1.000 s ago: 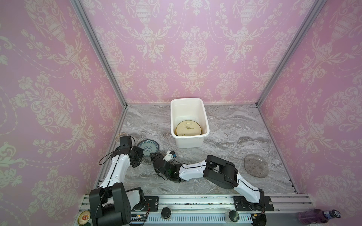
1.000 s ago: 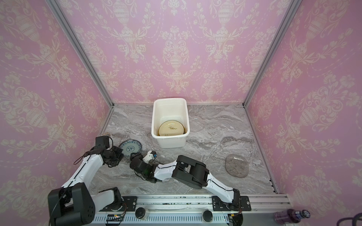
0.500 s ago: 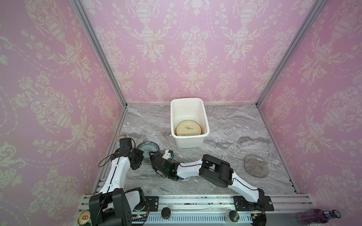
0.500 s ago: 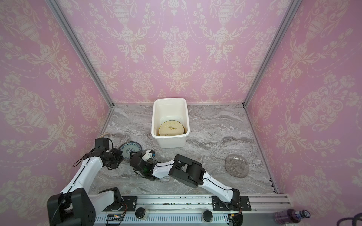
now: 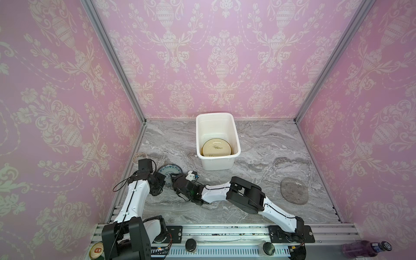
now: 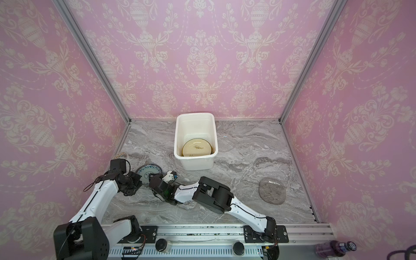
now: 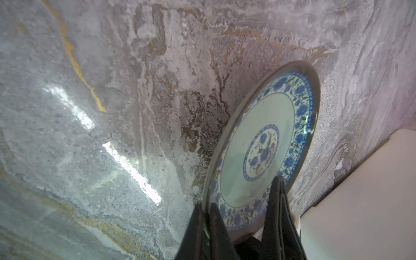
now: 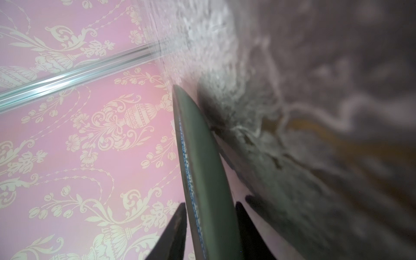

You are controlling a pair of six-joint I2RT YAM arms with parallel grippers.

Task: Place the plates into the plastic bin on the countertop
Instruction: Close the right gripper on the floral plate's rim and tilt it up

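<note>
I am partway through picking up the blue plate (image 5: 170, 169), and both my claws are at it. It sits near the bin (image 5: 216, 164), on the left side, tipped up off the countertop (image 5: 258, 157) on the side I hold. Whether its far edge touches the marble I cannot tell.

My left claw (image 7: 206, 210) is pressed together on the rim, one finger over it and one under, pinching it. My right claw (image 8: 210, 204) reaches across the middle and stands astride a neighbouring stretch of the same rim. One of its fingers lies almost against the grey underside, and a thin gap shows between the other finger and the patterned face. I judge it spread, not clamped.

The bin holds a cream plate (image 5: 216, 147) lying flat at its near end. A glass plate (image 5: 293, 190) lies well apart on the right, so more work waits after this one.

The next move, as I see it, is to squeeze the right claw until both pads bear on the rim, and only then let the left one go. If the left lets go first, the plate falls back. The rim is thin and looks glazed, so a one-sided grip may let it swing or slip. I should lift slowly, clear the bin's near wall, lower the plate over the cream one and release it low.
</note>
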